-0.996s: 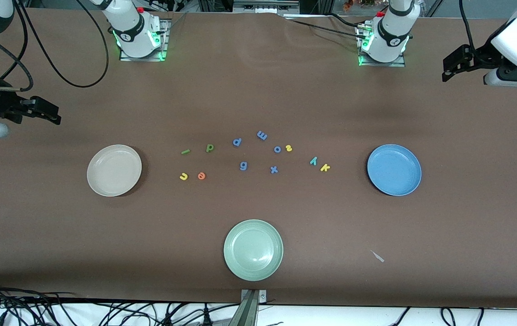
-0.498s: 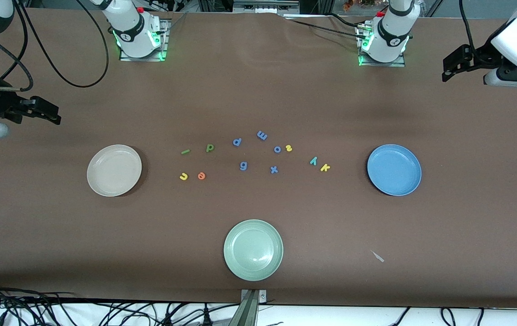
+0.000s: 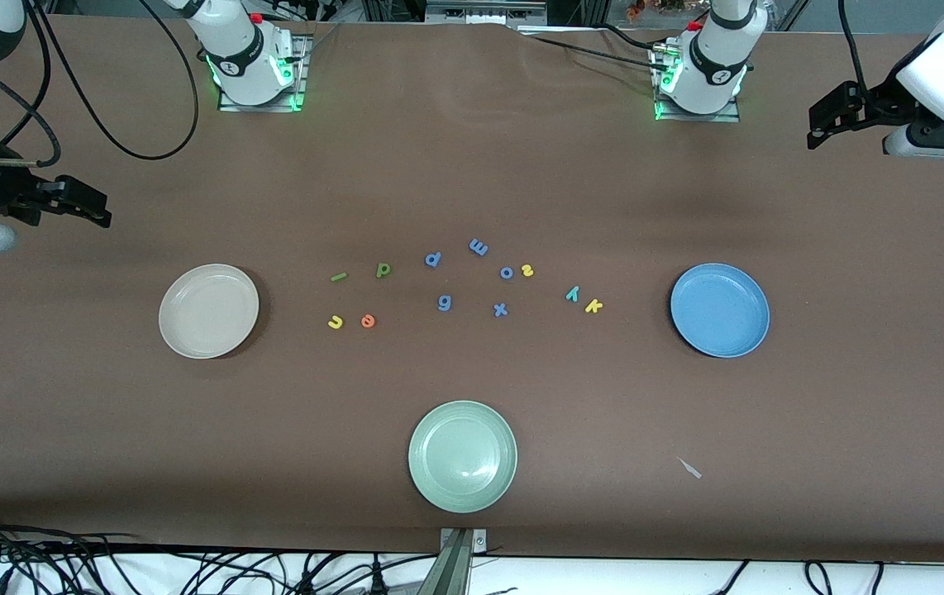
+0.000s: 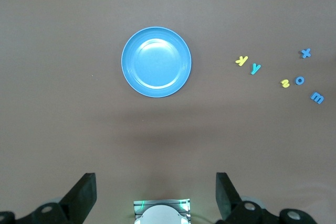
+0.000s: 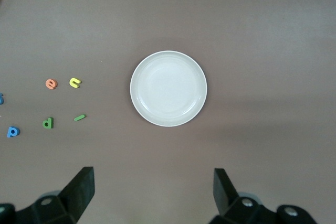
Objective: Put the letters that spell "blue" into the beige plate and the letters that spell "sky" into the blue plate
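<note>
The beige plate (image 3: 208,311) (image 5: 168,88) lies empty toward the right arm's end, the blue plate (image 3: 720,310) (image 4: 156,62) empty toward the left arm's end. Between them lie the green l (image 3: 339,277), dark green d (image 3: 383,269), yellow u (image 3: 335,321) and orange e (image 3: 368,321), then the yellow s (image 3: 527,270), teal y (image 3: 573,293) and yellow k (image 3: 593,306). My right gripper (image 3: 90,207) (image 5: 152,174) hangs open high over its end of the table. My left gripper (image 3: 821,124) (image 4: 155,179) hangs open over the other end. Both hold nothing.
Several all-blue letters lie among the others: p (image 3: 433,259), m (image 3: 479,246), o (image 3: 507,272), g (image 3: 445,302), x (image 3: 500,309). A pale green plate (image 3: 462,455) sits nearest the front camera. A small pale scrap (image 3: 689,468) lies beside it.
</note>
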